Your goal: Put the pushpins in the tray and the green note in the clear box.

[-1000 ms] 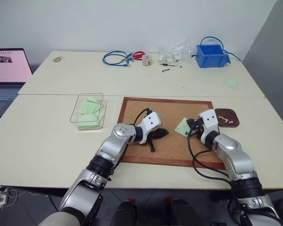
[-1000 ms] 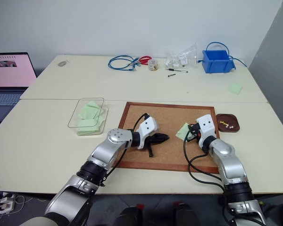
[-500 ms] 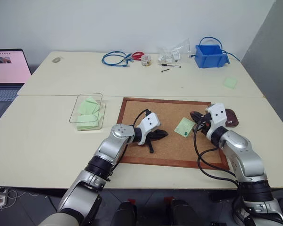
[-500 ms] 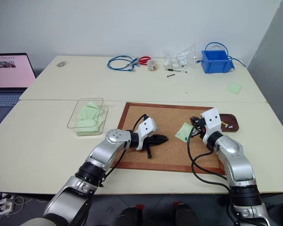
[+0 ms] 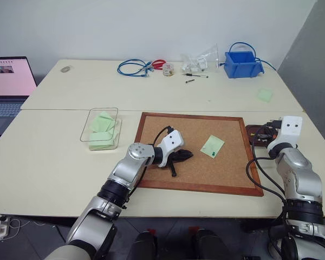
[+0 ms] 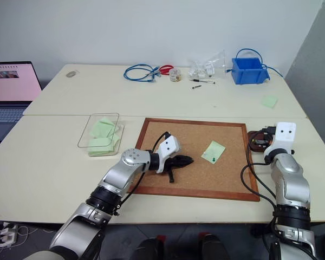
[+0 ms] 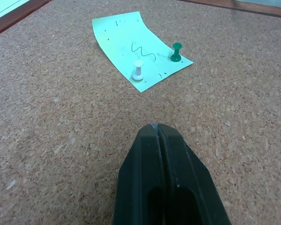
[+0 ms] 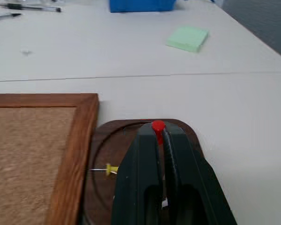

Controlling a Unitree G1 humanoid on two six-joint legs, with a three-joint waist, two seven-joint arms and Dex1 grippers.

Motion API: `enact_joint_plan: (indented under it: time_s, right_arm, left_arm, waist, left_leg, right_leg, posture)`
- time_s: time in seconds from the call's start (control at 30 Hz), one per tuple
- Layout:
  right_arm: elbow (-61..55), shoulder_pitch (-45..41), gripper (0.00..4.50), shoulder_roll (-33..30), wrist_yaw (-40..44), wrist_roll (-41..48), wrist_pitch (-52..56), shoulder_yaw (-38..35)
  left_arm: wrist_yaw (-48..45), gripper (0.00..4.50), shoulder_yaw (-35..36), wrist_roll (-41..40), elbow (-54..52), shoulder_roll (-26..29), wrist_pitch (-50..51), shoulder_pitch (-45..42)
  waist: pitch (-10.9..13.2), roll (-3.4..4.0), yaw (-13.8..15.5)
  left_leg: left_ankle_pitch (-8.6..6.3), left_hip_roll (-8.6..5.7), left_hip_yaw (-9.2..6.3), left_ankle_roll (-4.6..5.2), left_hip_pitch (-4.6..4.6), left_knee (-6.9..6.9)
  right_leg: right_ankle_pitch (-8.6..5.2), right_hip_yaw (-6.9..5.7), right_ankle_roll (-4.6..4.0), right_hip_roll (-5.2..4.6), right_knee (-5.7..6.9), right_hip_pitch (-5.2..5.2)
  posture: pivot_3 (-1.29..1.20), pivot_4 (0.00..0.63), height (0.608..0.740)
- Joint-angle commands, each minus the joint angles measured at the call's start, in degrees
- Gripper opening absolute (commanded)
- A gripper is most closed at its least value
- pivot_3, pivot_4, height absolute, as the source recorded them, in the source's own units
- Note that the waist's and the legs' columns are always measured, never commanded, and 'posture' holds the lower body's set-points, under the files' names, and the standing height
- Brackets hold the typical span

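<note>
The right gripper [image 8: 160,133] is over the tray [image 8: 185,131], at the right edge of the left eye view. Its two black fingers pinch a red pushpin [image 8: 158,125] between their tips. A yellow pushpin [image 8: 111,169] lies in the tray, just beside the fingers. The tray sits right next to the cork board [image 5: 197,138].

The green note [image 5: 212,146] lies on the cork board, right of the middle of the frame. A white pushpin [image 7: 138,69] and a green pushpin [image 7: 176,51] stand on it.

The left gripper [image 5: 185,155] sits low over the board, left of the note and apart from it. Its fingers are pressed together and hold nothing.

The clear box [image 5: 93,123] is on the table at the left, with green slips [image 5: 102,124] inside.
</note>
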Motion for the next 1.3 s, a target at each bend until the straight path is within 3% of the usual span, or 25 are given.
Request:
enact_joint_plan:
  time_s: [0.03,0.2,0.6,0.83,0.93,1.17,1.3]
  right_arm:
    - [3.2,-3.1,0.03,-0.6,0.2,0.7,-2.1,-1.4]
    - [5.8,-4.1,0.03,-0.3,0.3,1.0,-3.5,-1.5]
    - [4.8,-2.6,2.57,-0.4,0.6,0.4,-3.5,-0.1]
    - [-2.8,0.4,4.08,-1.5,2.4,0.0,-2.3,1.9]
    - [-9.4,3.0,4.08,-3.5,5.3,-1.3,-1.4,5.1]
    - [-31.9,12.3,4.08,-4.2,18.4,10.6,7.1,12.8]
    - [-33.9,14.4,4.08,-3.6,21.0,11.2,8.0,18.1]
  left_arm:
    - [-1.8,0.00,-2.2,1.3,1.5,0.6,2.4,1.4]
    - [-2.1,0.00,-2.3,1.4,0.8,0.8,2.8,1.5]
    - [-1.7,0.00,-2.1,1.6,-0.2,0.9,2.6,1.7]
    - [-1.8,0.00,-2.2,1.5,-0.6,1.0,2.8,2.2]
    - [-1.9,0.00,-2.3,1.6,-0.7,1.0,2.8,2.2]
    - [-1.5,0.00,-2.1,1.8,0.6,1.1,2.4,1.9]
    - [-1.4,0.00,-2.1,1.8,1.1,0.9,2.4,1.4]
  waist:
    - [0.0,0.02,0.0]
    - [0.0,0.05,0.0]
    - [0.0,0.07,0.0]
    - [0.0,0.09,0.0]
    - [-0.1,0.12,0.0]
    - [-0.1,0.14,0.2]
    - [-0.1,0.12,0.1]
  left_leg:
    - [0.00,0.00,0.00,0.00,0.00,0.00]
    - [0.00,0.00,0.00,0.00,-0.01,-0.04]
    - [0.00,0.01,0.00,0.00,-0.02,-0.08]
    - [0.00,0.01,0.00,0.00,-0.02,-0.09]
    - [0.00,0.01,0.00,0.00,-0.02,-0.11]
    - [0.00,0.03,-0.04,0.00,-0.04,-0.12]
    - [0.00,0.05,-0.11,0.00,-0.02,-0.11]
  right_leg:
    - [0.00,0.00,0.00,0.00,0.00,0.00]
    - [0.00,0.00,0.00,0.00,-0.07,0.00]
    - [0.00,0.00,0.00,0.00,-0.13,0.00]
    - [0.00,0.00,0.00,0.00,-0.16,0.00]
    - [0.00,-0.01,0.00,0.00,-0.17,0.00]
    - [0.00,-0.03,0.01,0.03,-0.21,0.02]
    - [0.00,-0.09,0.01,0.05,-0.25,0.07]
  posture:
    - [0.00,0.150,0.740]
    - [0.00,0.150,0.740]
    - [0.00,0.150,0.740]
    - [0.00,0.150,0.740]
    - [0.00,0.150,0.740]
    - [0.00,0.150,0.740]
    - [0.00,0.150,0.740]
